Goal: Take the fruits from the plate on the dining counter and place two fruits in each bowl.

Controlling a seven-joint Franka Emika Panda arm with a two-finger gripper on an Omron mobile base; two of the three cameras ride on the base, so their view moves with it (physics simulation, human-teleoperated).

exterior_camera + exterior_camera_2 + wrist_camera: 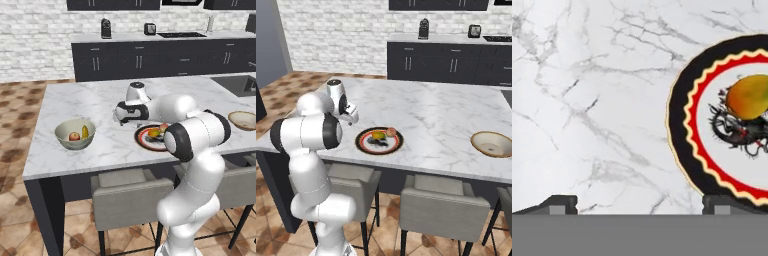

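Plate (379,140) — round, flat, black outer rim, scalloped red ring, white centre with a dark spidery pattern. It lies on the white grey-veined marble desk (431,115), near the front edge, just beside the arm.

On the plate: a mango (750,96), orange shading to yellow-green at one side, over the dark pattern; and a tan-pink peach (391,132) just beside it, toward the rim. In the left base view the arm's elbow covers part of the plate and the two fruits show at its far side.

Green bowl (75,134) — deep, pale grey-green, round — stands on the desk well apart from the plate, toward the desk's left end. Inside it: a red apple (74,136) and a yellow banana (85,132), side by side, the banana leaning against the wall.

Tan bowl (492,144) — shallow, wide, tan rim, whitish inside — stands on the desk well apart from the plate on the other side, near the front edge. No fruit seen in it.

Gripper (640,204) — jaws wide apart, nothing between them. In the hand view one tip stands over bare marble, the other over the plate's black rim; whether it touches the rim I cannot tell. The hand hangs above the desk at the plate's edge on the green-bowl side.
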